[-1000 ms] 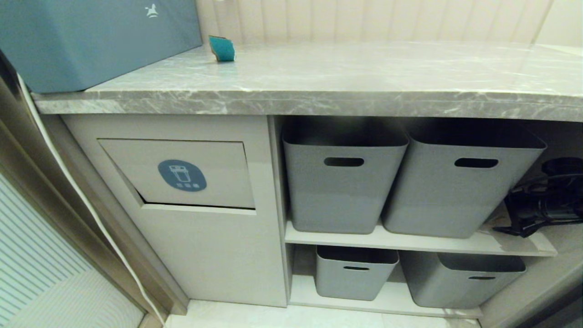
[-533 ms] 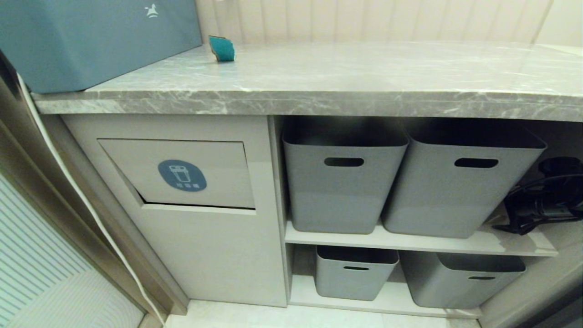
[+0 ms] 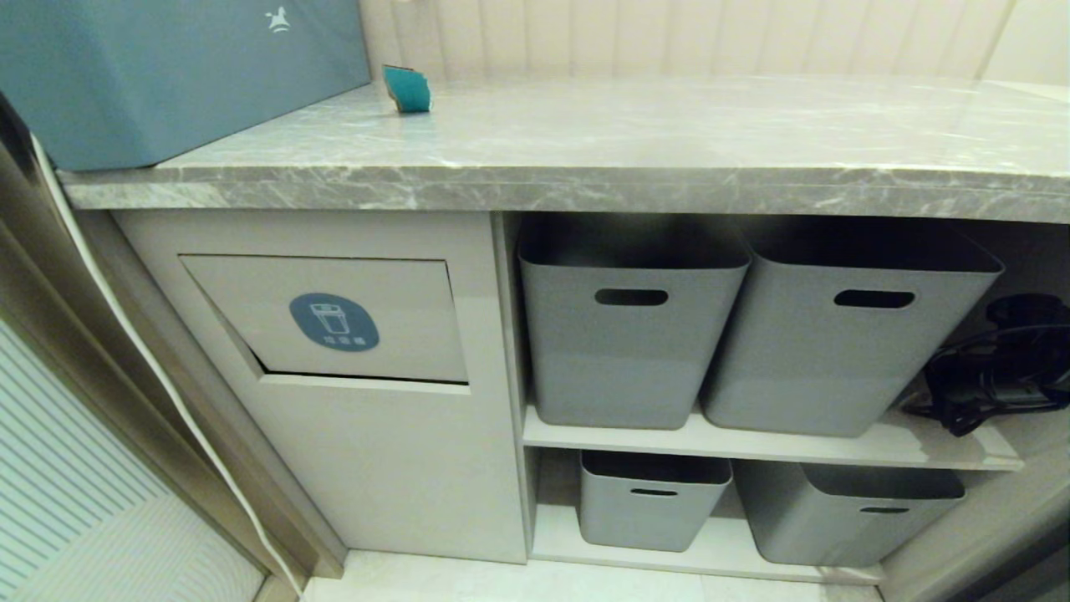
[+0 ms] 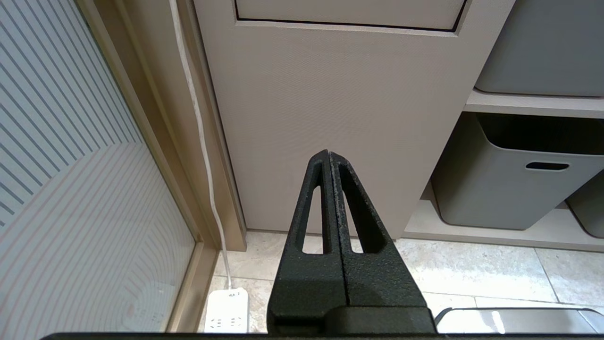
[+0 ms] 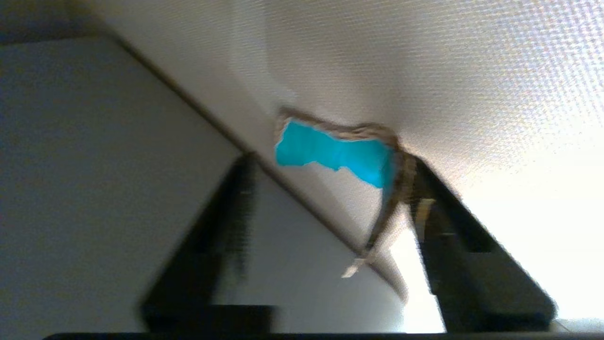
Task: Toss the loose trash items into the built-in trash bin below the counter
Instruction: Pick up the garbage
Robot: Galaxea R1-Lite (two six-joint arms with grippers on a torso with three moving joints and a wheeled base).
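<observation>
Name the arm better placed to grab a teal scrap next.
Right. In its wrist view a teal scrap sits between the right gripper's spread fingers, against one of them. The left gripper hangs shut before the built-in trash bin, no trash near it.

— From the head we look forward and down on the wide grey marble-look counter [image 3: 635,142] and the beige cabinet front with its blue-stickered flap [image 3: 334,322], grey plastic tubs [image 3: 631,334] beside it.

— Our left wrist camera sits low, facing that same beige cabinet front [image 4: 330,104] from near, past the black left gripper [image 4: 329,158]; a lower grey tub [image 4: 514,189] is shared too.

— And the right wrist?

— It looks past the black right gripper [image 5: 325,179], very close on a torn teal scrap [image 5: 335,153] against a pale surface.
</observation>
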